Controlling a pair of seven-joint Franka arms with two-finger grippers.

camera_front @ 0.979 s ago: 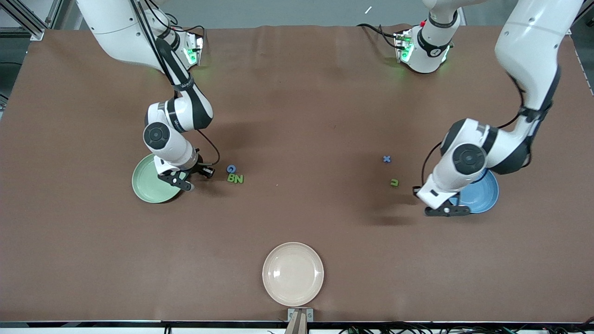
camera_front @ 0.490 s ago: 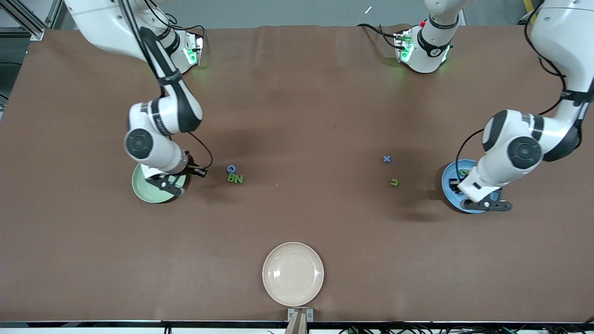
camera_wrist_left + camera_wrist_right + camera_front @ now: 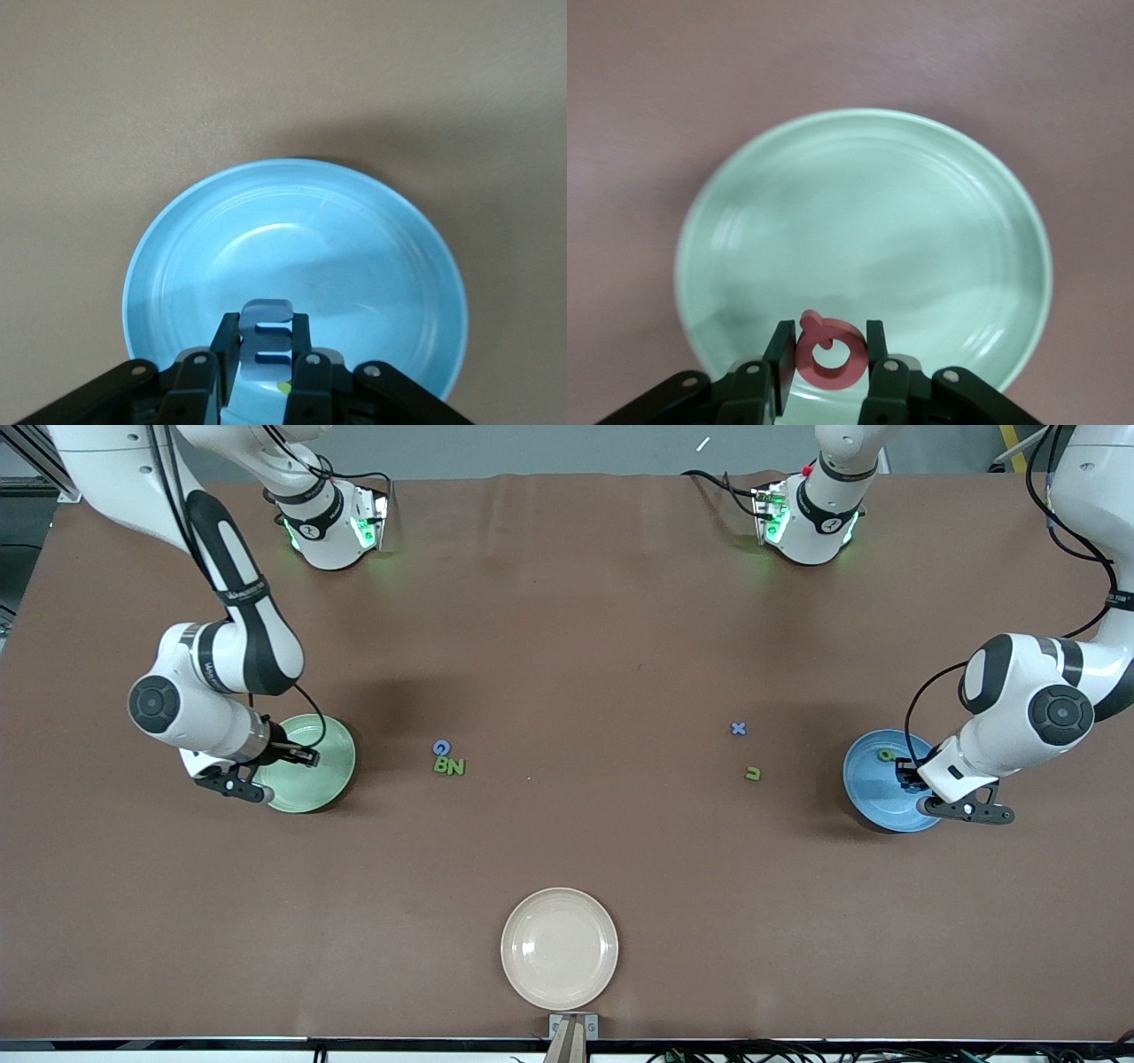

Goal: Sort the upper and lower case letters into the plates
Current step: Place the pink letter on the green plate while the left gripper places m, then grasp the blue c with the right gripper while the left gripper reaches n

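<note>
Wrist views: left gripper (image 3: pixel 266 359) grips blue m (image 3: pixel 266 345); right gripper (image 3: pixel 827 359) (over green plate (image 3: pixel 921 177)) red Q (image 3: pixel 827 352).

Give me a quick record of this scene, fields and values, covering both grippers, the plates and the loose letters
left gripper: shut on blue m, over blue plate
right gripper: shut on red Q, over green plate
blue plate: one green letter inside
on table: Q, B, N clustered; x and green small letter toward the left arm's end
cream plate: nearest the front camera
</note>
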